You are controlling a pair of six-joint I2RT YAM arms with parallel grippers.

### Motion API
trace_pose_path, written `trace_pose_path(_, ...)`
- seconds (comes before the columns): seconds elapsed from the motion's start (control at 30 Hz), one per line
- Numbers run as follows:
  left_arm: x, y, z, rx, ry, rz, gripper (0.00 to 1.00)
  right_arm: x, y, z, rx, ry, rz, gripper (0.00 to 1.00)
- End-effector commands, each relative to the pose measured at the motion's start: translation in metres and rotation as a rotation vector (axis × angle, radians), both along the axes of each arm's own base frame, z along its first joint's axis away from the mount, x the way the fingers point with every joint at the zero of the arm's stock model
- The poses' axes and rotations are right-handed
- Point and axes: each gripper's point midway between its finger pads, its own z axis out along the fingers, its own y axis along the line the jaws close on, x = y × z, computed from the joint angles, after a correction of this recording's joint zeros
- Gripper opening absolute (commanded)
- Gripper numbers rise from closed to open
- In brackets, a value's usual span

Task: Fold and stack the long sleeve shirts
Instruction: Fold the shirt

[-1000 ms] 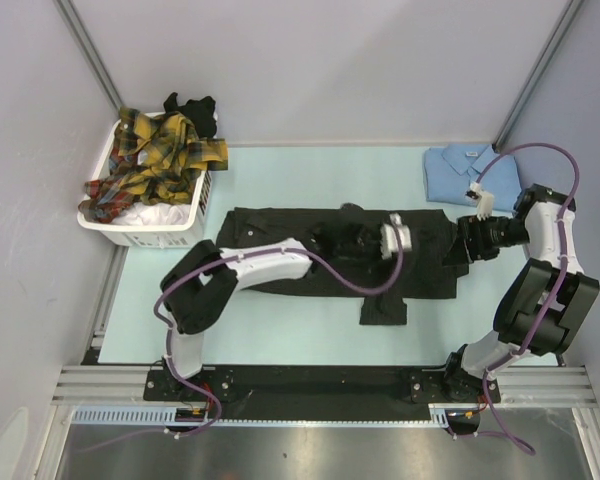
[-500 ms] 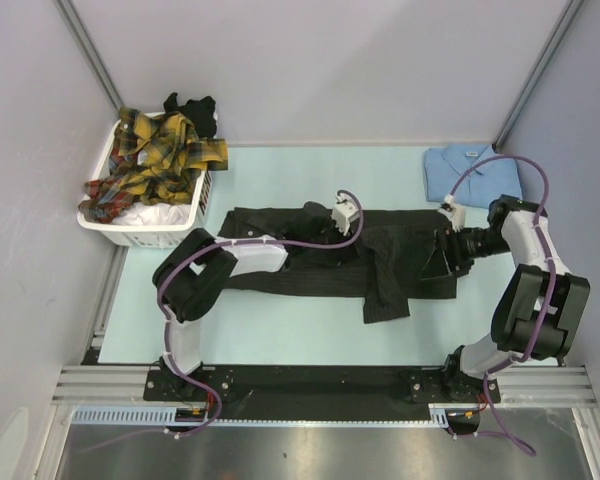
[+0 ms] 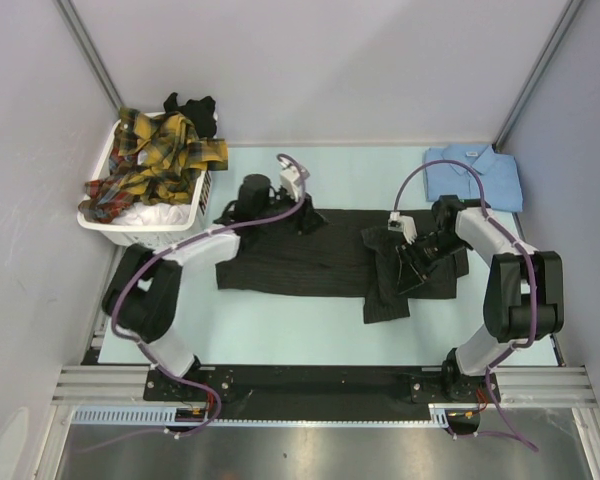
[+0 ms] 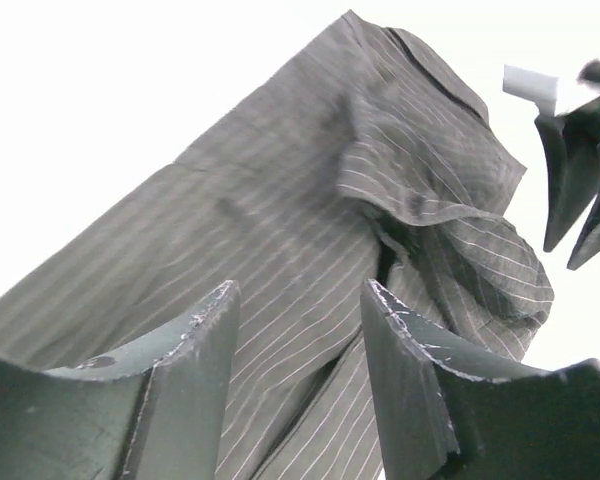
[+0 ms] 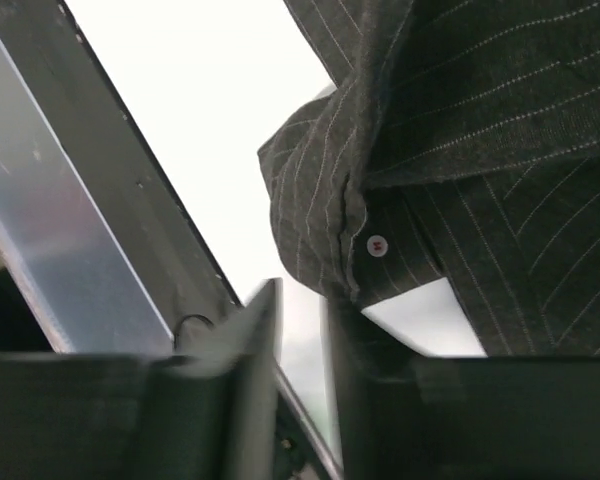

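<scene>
The charcoal pinstriped long sleeve shirt (image 3: 290, 262) (image 4: 280, 200) lies spread across the mat, its right part bunched and one flap hanging toward the near edge. My left gripper (image 3: 308, 218) (image 4: 300, 290) hovers open over its upper left part with nothing between the fingers. My right gripper (image 3: 412, 265) (image 5: 300, 295) is low over the bunched right part, jaws a narrow gap apart with only bright mat showing between them. A buttoned cuff (image 5: 377, 245) lies just past its right finger. A folded light blue shirt (image 3: 475, 175) rests at the back right.
A white laundry basket (image 3: 130, 236) at the back left holds yellow-red plaid shirts (image 3: 155, 165) and a dark garment (image 3: 192, 108). Grey walls stand on three sides. The metal rail (image 3: 320, 382) (image 5: 40, 230) runs along the near edge.
My left gripper has let go of the cloth, opened and drawn back left to the shirt's upper left. My right gripper has moved left onto the shirt's right part, its jaws narrowing.
</scene>
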Motion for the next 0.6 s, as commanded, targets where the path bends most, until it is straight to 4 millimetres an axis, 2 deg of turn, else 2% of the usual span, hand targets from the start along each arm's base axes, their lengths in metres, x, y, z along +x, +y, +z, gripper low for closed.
trace_pose_path(0.0, 0.01, 0.056, 0.049, -0.021, -0.09, 0.082, 0.57, 0.013, 0.014, 0.012, 0.023, -0.05, 0.025, 0.19)
trace_pose_path(0.03, 0.012, 0.066, 0.054, -0.016, -0.105, 0.102, 0.57, 0.021, 0.017, 0.02, 0.025, -0.07, 0.023, 0.08)
trace_pose_path(0.07, 0.01, 0.076, 0.05, 0.0, -0.094, 0.115, 0.57, 0.024, 0.019, 0.02, 0.028, -0.066, 0.026, 0.03)
trace_pose_path(0.1, 0.012, 0.092, 0.061, 0.011, -0.137, 0.142, 0.57, 0.027, 0.023, 0.025, 0.041, -0.072, 0.029, 0.0)
trace_pose_path(0.17, 0.007, 0.107, 0.057, 0.043, -0.136, 0.152, 0.57, 0.037, 0.031, 0.033, 0.052, -0.079, 0.036, 0.0)
trace_pose_path(0.2, 0.004, 0.116, 0.068, 0.05, -0.178, 0.16, 0.57, 0.041, 0.033, 0.034, 0.039, -0.085, 0.043, 0.0)
trace_pose_path(0.27, -0.003, 0.127, 0.068, 0.086, -0.215, 0.152, 0.57, 0.045, 0.029, 0.041, 0.011, -0.061, 0.026, 0.03)
trace_pose_path(0.3, -0.01, 0.129, 0.078, 0.085, -0.251, 0.146, 0.58, 0.042, 0.024, 0.043, 0.012, -0.048, 0.014, 0.28)
trace_pose_path(0.33, -0.015, 0.13, 0.082, 0.088, -0.272, 0.137, 0.64, 0.033, 0.012, 0.036, 0.001, -0.008, -0.013, 0.44)
trace_pose_path(0.37, -0.024, 0.13, 0.078, 0.096, -0.28, 0.105, 0.69, 0.026, 0.002, 0.034, -0.036, -0.026, -0.01, 0.57)
trace_pose_path(0.4, -0.029, 0.129, 0.08, 0.096, -0.295, 0.083, 0.78, 0.021, -0.006, 0.028, -0.069, -0.03, -0.001, 0.68)
trace_pose_path(0.43, -0.035, 0.129, 0.085, 0.094, -0.32, 0.064, 0.82, 0.009, -0.013, 0.015, -0.097, -0.028, 0.04, 0.69)
trace_pose_path(0.47, -0.038, 0.128, 0.085, 0.092, -0.33, 0.05, 0.83, 0.005, -0.021, 0.006, -0.148, -0.041, 0.065, 0.69)
trace_pose_path(0.57, -0.04, 0.129, 0.091, 0.084, -0.333, 0.06, 0.83, -0.009, -0.023, -0.02, -0.194, -0.026, 0.123, 0.7)
